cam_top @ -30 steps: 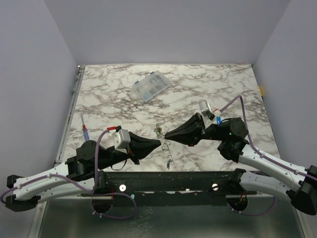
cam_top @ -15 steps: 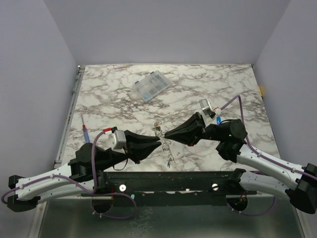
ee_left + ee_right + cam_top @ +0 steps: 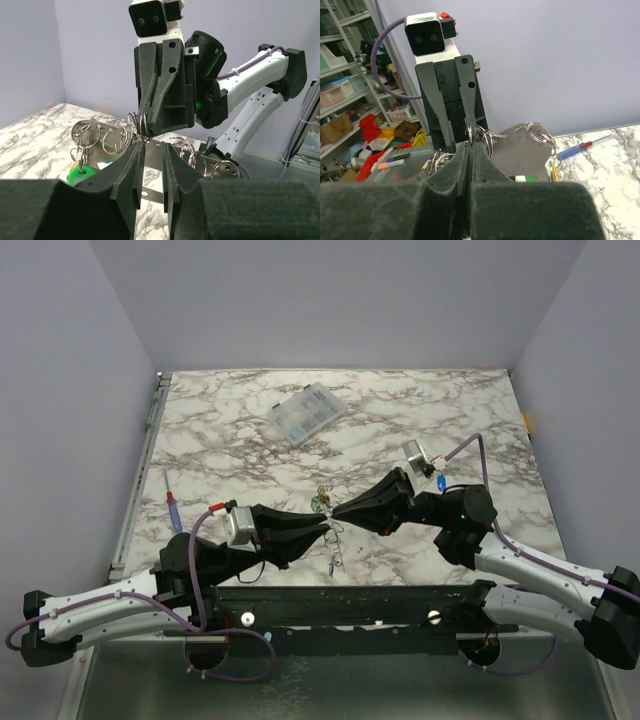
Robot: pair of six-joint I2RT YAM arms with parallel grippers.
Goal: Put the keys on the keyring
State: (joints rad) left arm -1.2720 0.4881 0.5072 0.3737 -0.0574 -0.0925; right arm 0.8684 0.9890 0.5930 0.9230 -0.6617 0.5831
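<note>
The keyring (image 3: 331,517) is a flat grey plate (image 3: 520,152) carrying several metal split rings (image 3: 114,141), held up between both grippers. My right gripper (image 3: 338,510) is shut on its edge at a ring (image 3: 471,145). My left gripper (image 3: 322,531) faces it with jaws a little apart, the plate's edge at the gap (image 3: 154,147). A green key head (image 3: 79,173) hangs from a ring on the left. A yellow key (image 3: 553,172) hangs at the plate's far side. One small key (image 3: 333,565) dangles below.
A red-and-blue screwdriver (image 3: 172,505) lies near the table's left edge and shows in the right wrist view (image 3: 580,148). A clear plastic compartment box (image 3: 307,412) sits at the back middle. A black rail (image 3: 340,598) runs along the near edge.
My left gripper has opened from shut and stayed close to the keyring. My right gripper has stayed shut, turning slightly. The dangling key has swung a little left.
</note>
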